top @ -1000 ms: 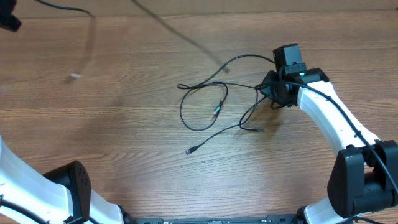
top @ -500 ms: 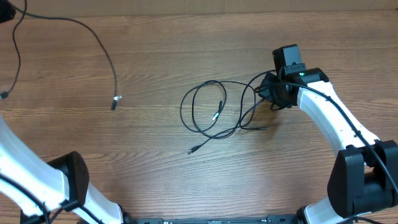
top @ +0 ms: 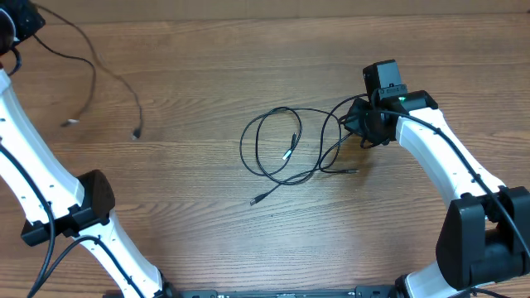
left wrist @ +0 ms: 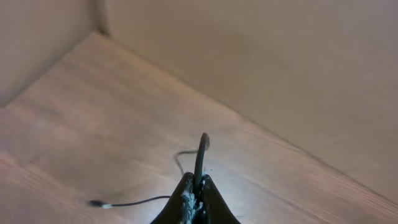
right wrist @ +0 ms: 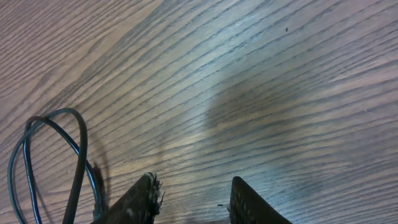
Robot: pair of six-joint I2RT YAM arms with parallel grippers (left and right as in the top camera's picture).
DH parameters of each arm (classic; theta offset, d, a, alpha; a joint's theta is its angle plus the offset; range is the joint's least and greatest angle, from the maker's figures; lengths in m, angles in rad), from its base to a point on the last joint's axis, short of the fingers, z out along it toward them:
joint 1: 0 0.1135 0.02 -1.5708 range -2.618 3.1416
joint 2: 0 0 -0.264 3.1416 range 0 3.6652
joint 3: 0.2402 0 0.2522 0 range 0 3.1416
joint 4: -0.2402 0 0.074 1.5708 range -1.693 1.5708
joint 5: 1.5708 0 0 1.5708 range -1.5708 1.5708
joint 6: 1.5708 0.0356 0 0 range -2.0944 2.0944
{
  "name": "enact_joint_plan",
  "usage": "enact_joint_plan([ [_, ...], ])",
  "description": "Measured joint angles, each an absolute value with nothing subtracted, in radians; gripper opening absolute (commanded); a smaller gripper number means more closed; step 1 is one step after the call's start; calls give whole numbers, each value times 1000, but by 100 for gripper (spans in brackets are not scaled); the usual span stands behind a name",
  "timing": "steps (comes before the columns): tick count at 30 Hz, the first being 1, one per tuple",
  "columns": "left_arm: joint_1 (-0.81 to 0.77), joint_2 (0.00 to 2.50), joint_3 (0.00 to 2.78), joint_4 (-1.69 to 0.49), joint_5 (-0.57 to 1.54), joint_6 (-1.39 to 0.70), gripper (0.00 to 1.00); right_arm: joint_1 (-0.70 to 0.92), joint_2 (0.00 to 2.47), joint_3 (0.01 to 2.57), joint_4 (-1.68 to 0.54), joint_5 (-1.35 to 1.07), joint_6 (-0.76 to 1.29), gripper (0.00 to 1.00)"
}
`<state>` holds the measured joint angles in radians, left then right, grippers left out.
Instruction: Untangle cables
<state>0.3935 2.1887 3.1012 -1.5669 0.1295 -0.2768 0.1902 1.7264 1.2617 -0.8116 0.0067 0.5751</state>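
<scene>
We've got the tangled coil of thin black cables (top: 290,149) mid wooden table (top: 190,223), long axis left-right, just left of the right arm (top: 431,157) and its spread, empty jaws; left jaws, far left, pinch one separate black cable (left wrist: 200,149).

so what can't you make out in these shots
- left claw pinching a cable: mostly cut off by the overhead corner.
- right claw: tips hidden under its own wrist overhead, so contact with the coiled cables unclear.
- plug ends: too small overhead to name the type.
</scene>
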Motion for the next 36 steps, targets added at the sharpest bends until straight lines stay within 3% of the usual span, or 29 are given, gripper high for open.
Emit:
enact_joint_plan([
  [24, 393, 2139, 3069, -1687, -330, -436, 4, 190, 1726, 1262, -817, 6, 575, 37],
  [36, 393, 2293, 2971, -1627, -450, -470, 4, 190, 1726, 1262, -826, 6, 554, 38],
])
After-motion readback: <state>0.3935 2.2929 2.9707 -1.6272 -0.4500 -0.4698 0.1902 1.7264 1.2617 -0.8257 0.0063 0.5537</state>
